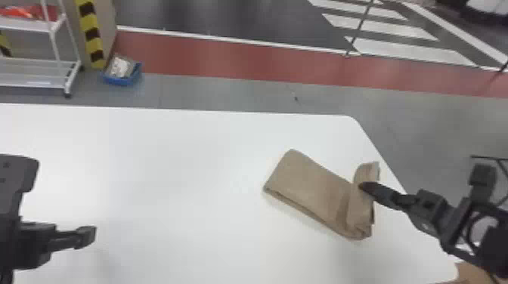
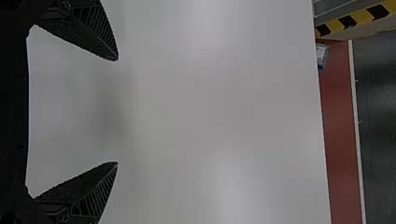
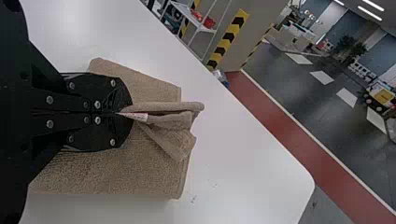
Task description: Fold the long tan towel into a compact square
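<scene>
White table (image 1: 170,151) is spreading under both claws, its far edge running straight beyond them, its rounded far right corner lying beyond the right claw (image 1: 364,187), its right edge slanting down beneath that arm. Grey floor (image 1: 226,94) is showing past the far edge, red strip (image 1: 226,62) running across it farther out. White rack (image 1: 26,25) is standing beyond the left claw (image 1: 86,236), off the table; yellow-black striped post (image 1: 90,32) is rising just beside it. Left claw is hanging over the table's left part, fingers standing wide apart, nothing between them; a broad stretch of white top is lying between it and the towel (image 1: 310,181). Towel is lying folded on the table's right part, its body extending leftward from the right claw, layered long edge facing the robot, left end well inside the table, right end near the slanting edge. Right claw is pinching a raised, bunched fold at that right end, fingers pressed together on the cloth. Blue bin (image 1: 120,81) is sitting on the floor by the post. Small pale tag (image 3: 136,116) is poking from the right claw's fingertips, against the fold.
</scene>
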You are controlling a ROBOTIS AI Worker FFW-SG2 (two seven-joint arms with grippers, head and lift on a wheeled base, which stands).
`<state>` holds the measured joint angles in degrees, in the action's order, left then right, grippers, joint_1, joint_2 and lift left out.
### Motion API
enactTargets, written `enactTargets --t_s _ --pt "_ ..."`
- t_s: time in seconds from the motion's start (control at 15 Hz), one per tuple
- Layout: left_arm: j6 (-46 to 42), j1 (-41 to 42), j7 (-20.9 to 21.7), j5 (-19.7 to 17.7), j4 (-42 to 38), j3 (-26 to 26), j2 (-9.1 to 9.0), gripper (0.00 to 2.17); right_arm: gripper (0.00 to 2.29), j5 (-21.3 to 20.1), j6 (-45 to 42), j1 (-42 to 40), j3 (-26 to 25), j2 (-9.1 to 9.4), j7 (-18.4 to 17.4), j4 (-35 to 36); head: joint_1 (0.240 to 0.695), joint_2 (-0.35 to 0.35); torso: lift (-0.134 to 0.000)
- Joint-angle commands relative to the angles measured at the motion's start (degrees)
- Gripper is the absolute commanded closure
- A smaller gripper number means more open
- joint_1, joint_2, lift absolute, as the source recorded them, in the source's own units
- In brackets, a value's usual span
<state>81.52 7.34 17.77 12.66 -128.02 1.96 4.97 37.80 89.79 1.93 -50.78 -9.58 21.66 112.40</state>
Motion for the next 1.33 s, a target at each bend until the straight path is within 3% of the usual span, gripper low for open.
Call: enactTargets --t_s 0.0,0.27,0.6,0.8,1.0,1.2,1.27 --pt "0.0 0.13 0.43 0.0 -0.04 -0.55 0.12 0.08 1.59 -0.09 0.29 0.88 1.39 1.14 -1.89 -1.74 0.695 -0.234 -0.124" --pt "0.0 0.3 0.69 0.0 -0.56 -1.43 0.21 0.08 1.59 -0.09 0.29 2.11 -0.02 1.14 -4.17 -3.32 0.695 -0.209 -0.124" --pt "0.0 0.39 0.69 0.09 -0.56 -1.08 0.21 0.08 1.59 1.32 0.29 1.85 -4.41 1.05 -4.7 -3.59 0.695 -0.233 -0.124" --pt "0.0 0.39 0.69 0.35 -0.48 -0.64 0.21 0.08 1.59 1.58 0.0 0.97 -3.18 2.99 -4.96 -5.61 0.695 -0.253 -0.124" --pt "0.0 0.48 0.78 0.35 -0.48 -0.9 0.3 0.08 1.59 1.76 -16.7 -0.18 0.42 5.53 -6.19 -7.63 0.695 -0.234 -0.124" --pt "0.0 0.57 0.95 0.61 -0.48 -1.25 0.56 0.08 1.57 2.11 -21.27 -0.26 1.39 5.97 -6.81 -8.77 0.695 -0.237 -0.124" --pt "0.0 0.48 1.04 0.79 -0.39 -1.34 0.56 0.08 1.25 2.02 -21.27 -0.26 1.56 5.89 -6.81 -8.77 0.695 -0.239 -0.124"
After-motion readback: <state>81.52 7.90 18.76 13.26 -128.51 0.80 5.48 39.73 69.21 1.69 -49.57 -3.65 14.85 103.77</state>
